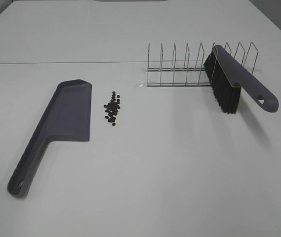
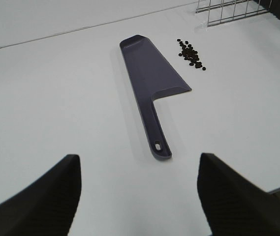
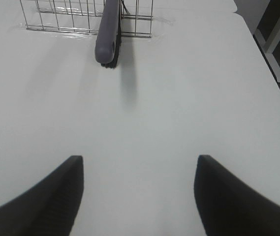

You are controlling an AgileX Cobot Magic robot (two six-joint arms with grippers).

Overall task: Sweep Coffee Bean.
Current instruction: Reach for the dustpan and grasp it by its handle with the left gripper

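On the white tabletop [image 1: 180, 173] the coffee beans [image 1: 112, 108] lie in a small loose cluster left of the middle, just beside the right edge of a flat grey-purple dustpan [image 1: 66, 116] but apart from it. None of them is on the pan. The dustpan lies flat, with its blade toward the far side and its long handle, which has a hang hole at the end, running back toward the near left. Well apart to the right stands a wire rack [image 1: 180, 69] with upright dividers. A hand brush [image 1: 229, 81] with black bristles is lodged in one of its right-hand slots, bristles down, and its grey-purple handle juts out tilted over the tabletop and casts a shadow. The handle end has a triangular hole. In the left wrist view the left fingers [image 2: 41, 196] are spread wide and hold nothing, with the dustpan [image 2: 149, 83] and beans [image 2: 191, 54] ahead of them. The right fingers [image 3: 238, 196] are likewise parted and hold nothing, with the brush handle [image 3: 108, 34] and rack [image 3: 56, 14] ahead.
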